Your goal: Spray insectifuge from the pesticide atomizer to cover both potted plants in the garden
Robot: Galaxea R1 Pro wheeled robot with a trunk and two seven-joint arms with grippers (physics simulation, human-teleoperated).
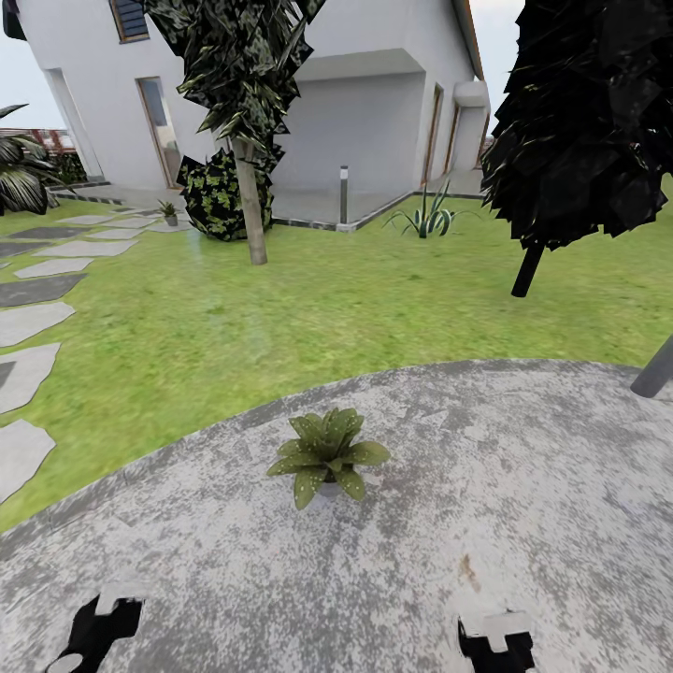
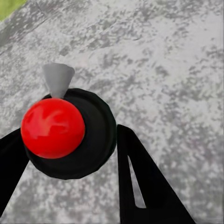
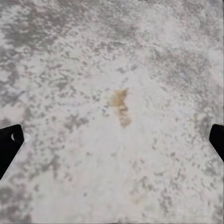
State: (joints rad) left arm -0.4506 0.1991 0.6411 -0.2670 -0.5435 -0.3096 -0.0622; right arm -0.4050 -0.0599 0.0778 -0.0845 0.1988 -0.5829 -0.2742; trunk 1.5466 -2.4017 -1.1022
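Fingers of the left gripper (image 2: 70,154), black, set on either side of the pesticide atomizer (image 2: 70,135): a round dark bottle seen from above, with glossy red ball top and pale grey nozzle. Bottle body pressed against both fingers (image 2: 140,177), clamped between them over the mottled grey round patio (image 2: 163,56). Sliver of green lawn at one corner of the left wrist view.

Fingers of the right gripper (image 3: 112,140), black, spread wide apart, tips (image 3: 9,140) just entering at opposite edges of the right wrist view; nothing between them, nothing touched. Small brown stain (image 3: 120,107) on the grey paving under them.

Head view, near to far:
- left gripper (image 1: 93,636) and right gripper (image 1: 495,640), low at the frame's bottom edge.
- small potted plant (image 1: 327,453), a low rosette of pointed green speckled leaves, pot mostly hidden by foliage, standing on the patio (image 1: 523,523) ahead of both grippers, apart from them.
- green lawn (image 1: 355,308) with irregular grey stepping stones (image 1: 28,318) along the left.
- second small potted plant (image 1: 169,211), far off near the stones.
- dark-leaved shrub (image 1: 222,194), slender tree trunk (image 1: 250,201), grey bollard lamp (image 1: 344,194), spiky agave clump (image 1: 425,217), white house (image 1: 374,103).
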